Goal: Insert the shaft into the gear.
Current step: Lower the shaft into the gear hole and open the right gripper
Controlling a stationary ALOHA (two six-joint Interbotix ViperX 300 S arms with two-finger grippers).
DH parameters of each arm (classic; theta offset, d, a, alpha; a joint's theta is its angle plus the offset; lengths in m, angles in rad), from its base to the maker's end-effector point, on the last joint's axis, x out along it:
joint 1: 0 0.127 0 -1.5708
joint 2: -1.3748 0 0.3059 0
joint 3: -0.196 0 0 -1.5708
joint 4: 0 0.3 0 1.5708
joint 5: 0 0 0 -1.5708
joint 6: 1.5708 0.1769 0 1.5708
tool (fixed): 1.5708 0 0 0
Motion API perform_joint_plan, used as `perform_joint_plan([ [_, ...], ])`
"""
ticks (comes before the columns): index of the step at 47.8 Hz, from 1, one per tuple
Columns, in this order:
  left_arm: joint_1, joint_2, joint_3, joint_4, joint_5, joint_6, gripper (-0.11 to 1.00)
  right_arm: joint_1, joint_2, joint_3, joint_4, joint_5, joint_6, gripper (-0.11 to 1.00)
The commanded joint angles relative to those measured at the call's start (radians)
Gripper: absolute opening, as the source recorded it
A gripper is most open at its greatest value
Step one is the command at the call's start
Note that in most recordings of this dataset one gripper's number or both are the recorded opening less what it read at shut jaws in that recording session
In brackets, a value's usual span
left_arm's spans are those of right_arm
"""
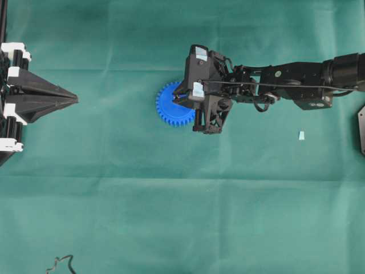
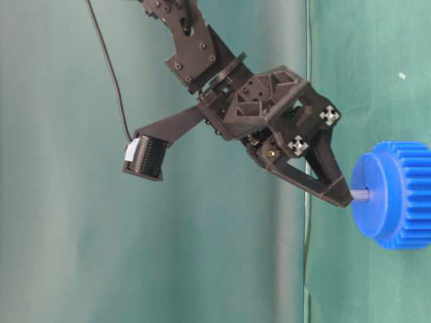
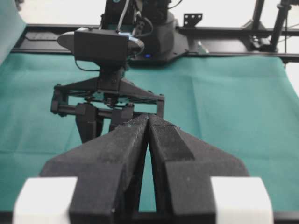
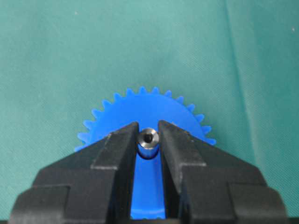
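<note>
- Overhead view: the blue gear (image 1: 174, 104) lies flat on the green cloth (image 1: 171, 217), a little left of the frame's centre. The right gripper (image 1: 183, 98) reaches in from the right edge and hangs over the gear's right half, hiding part of it. The pin itself is too small to make out here. The left gripper (image 1: 73, 100) sits at the left edge with its fingers pressed together, well apart from the gear. A small pale blue piece (image 1: 301, 135) lies on the cloth at the right.
- Table-level view: the right gripper (image 2: 342, 194) points toward the gear (image 2: 394, 195), and the short grey pin (image 2: 361, 196) bridges the fingertips and the gear's raised hub, its far end at the centre of the hub.
- Left wrist view: the left gripper (image 3: 148, 122) fills the lower frame, its two black fingers meeting at the tips with nothing between them. The right arm (image 3: 110, 70) stands beyond it in the upper left of the frame.
- Right wrist view: the right gripper (image 4: 148, 135) is clamped on the pin (image 4: 148, 141), which stands between the two black fingers (image 4: 119, 154) at frame centre, its hollow shiny end facing the camera. The gear (image 4: 145, 109) lies directly behind it, teeth fanning above the fingertips.
</note>
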Motion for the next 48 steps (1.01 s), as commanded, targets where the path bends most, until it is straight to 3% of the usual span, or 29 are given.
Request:
perform_joint_plan([
  [1,0.002,0.006,-0.026,0.002,-0.005,0.002,0.02,-0.005,-0.012,-0.008,0.002,-0.015,0.0,0.17],
  [38,0.002,0.006,-0.026,0.002,-0.005,0.002,0.02,-0.003,-0.006,0.021,0.002,-0.018,0.0,0.18],
  [42,0.002,0.006,-0.026,0.002,-0.005,0.002,0.02,-0.003,-0.006,0.021,0.002,-0.017,0.0,0.31],
  [48,0.002,0.008,-0.026,0.002,-0.005,0.002,0.02,-0.003,-0.006,0.021,0.002,-0.017,0.0,0.71],
])
